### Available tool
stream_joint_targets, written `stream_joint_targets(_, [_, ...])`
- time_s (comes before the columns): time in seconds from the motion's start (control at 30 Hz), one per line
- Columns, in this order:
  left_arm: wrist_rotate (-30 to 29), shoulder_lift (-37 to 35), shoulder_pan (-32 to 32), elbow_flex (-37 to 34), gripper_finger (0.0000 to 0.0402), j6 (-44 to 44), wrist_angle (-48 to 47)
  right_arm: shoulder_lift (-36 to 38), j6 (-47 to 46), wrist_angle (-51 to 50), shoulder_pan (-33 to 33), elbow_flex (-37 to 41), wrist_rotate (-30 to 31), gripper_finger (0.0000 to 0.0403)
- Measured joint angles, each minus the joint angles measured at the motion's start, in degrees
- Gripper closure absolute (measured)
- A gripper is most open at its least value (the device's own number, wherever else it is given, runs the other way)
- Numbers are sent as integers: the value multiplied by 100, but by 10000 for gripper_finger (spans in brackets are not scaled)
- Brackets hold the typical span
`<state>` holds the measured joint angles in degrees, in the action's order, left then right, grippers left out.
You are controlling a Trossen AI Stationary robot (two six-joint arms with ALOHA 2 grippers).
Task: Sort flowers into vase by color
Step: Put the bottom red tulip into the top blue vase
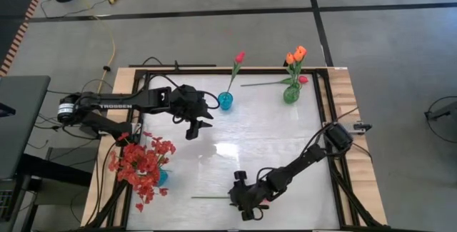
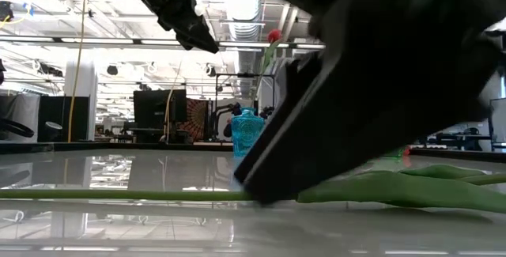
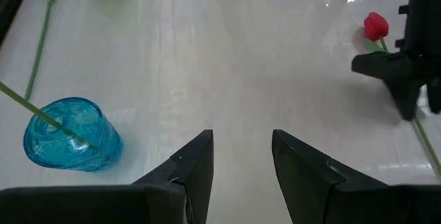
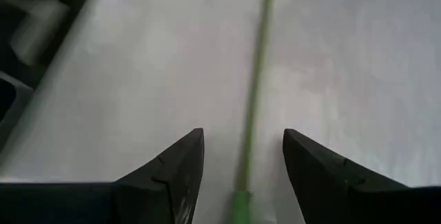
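Note:
A flower lies flat on the table near its front edge, with a thin green stem (image 1: pixel 211 197) and a red bud (image 3: pixel 375 25). My right gripper (image 4: pixel 242 162) is low over it, open, one finger on each side of the stem (image 4: pixel 253 100) without touching it. My left gripper (image 3: pixel 241 155) hangs open above the table's left middle with nothing between its fingers. A blue vase (image 1: pixel 226 101) holds one red-pink tulip (image 1: pixel 240 57). A green vase (image 1: pixel 291 93) holds orange tulips (image 1: pixel 296 53). Another pink-budded flower (image 1: pixel 303 79) lies beside the green vase.
A bushy spray of red blossoms (image 1: pixel 143 162) stands in a second blue vase (image 1: pixel 163 178) at the front left. The table's black frame (image 1: pixel 325 111) runs round the white top. Bare tabletop lies between the two arms in the middle.

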<state>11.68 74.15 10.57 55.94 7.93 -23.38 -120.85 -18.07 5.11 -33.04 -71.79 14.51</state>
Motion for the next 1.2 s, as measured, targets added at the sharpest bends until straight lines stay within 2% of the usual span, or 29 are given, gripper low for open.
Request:
stream_joint_targets(0.13, [-1,0,0,0,266,-3,-22,-290,-38,-372,2,-351,119,186])
stream_joint_targets(0.23, [5,0,0,0,266,-5,-62,-370,-334,-841,-33,-516,124,214])
stream_joint_targets(0.37, [38,0,2,-1,266,-1,-158,-282,-1005,-1349,-101,-527,135,289])
stream_joint_targets(0.5, [44,0,2,-2,266,41,-88,-97,-1195,-1636,-133,-497,84,372])
stream_joint_targets(0.53, [47,0,2,-2,266,41,-37,-23,-1194,-1701,-124,-487,30,382])
stream_joint_targets(0.7, [154,0,2,-2,266,-22,337,526,-1211,-2559,-17,-444,110,373])
stream_joint_targets(0.87, [309,0,2,143,266,-273,498,1344,-971,-4028,117,-472,813,385])
stream_joint_targets(1.03, [403,0,87,346,266,-966,473,1979,142,-4711,347,-470,1369,386])
stream_joint_targets(1.2, [810,0,260,484,266,-1643,467,2382,1494,-4559,780,-474,1579,383])
